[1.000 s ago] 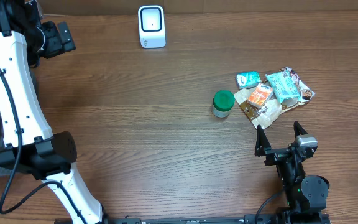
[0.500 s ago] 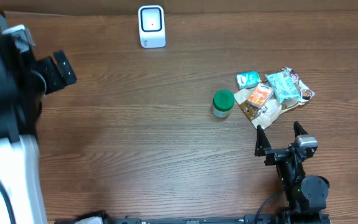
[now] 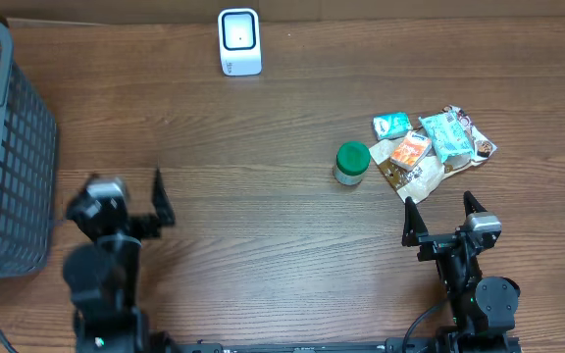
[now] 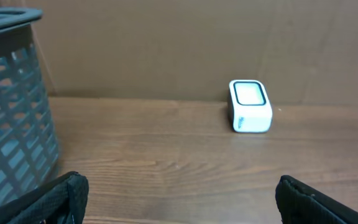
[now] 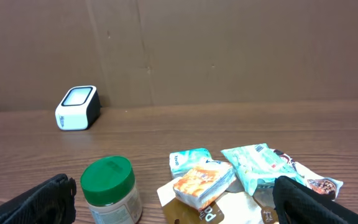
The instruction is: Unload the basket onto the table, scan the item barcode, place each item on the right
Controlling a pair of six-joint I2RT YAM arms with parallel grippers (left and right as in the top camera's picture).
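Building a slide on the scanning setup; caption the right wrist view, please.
Open right hand facing a green-lidded jar, snack packets and a white barcode scanner.

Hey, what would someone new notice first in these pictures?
A heap of bright snack packets on the right catches the eye first, with a green-lidded jar just to its left. A white scanner stands alone at the far middle, and a grey mesh basket fills the left edge.
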